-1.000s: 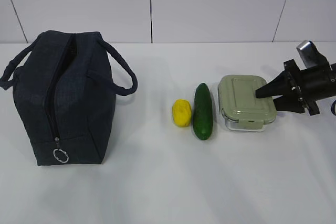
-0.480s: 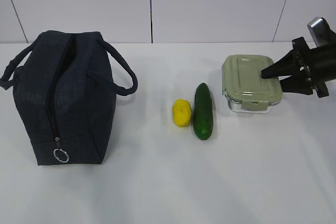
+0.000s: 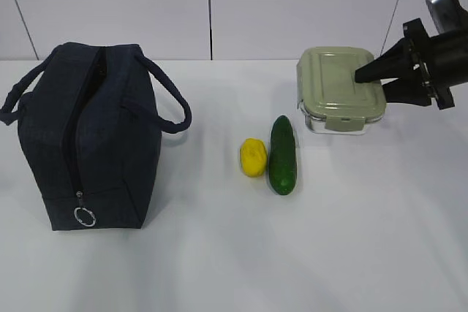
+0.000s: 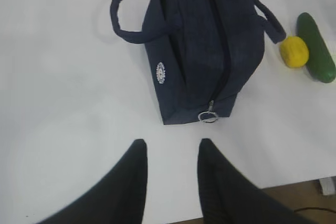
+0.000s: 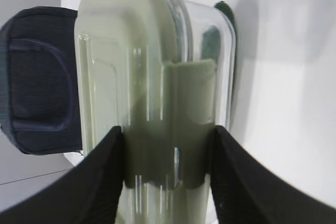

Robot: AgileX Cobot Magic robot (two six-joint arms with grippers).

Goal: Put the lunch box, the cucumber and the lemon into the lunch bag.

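Box (image 3: 338, 89) is higher and further back than a sec ago, off the bench near its right edge — clear tub w/ sage lid, clamped in right gripper (image 3: 369, 78). Left gripper (image 4: 170, 153) hangs spread, empty, off to the side of bag (image 3: 88, 137).

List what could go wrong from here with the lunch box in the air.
1. The right tool pinches the lunch box only at its right end, so the lifted box may tilt or slip.
2. The lunch bag shows just a narrow slit along its zipper; the wide box may snag there.
3. A drop could hit the cucumber or lemon below its path.
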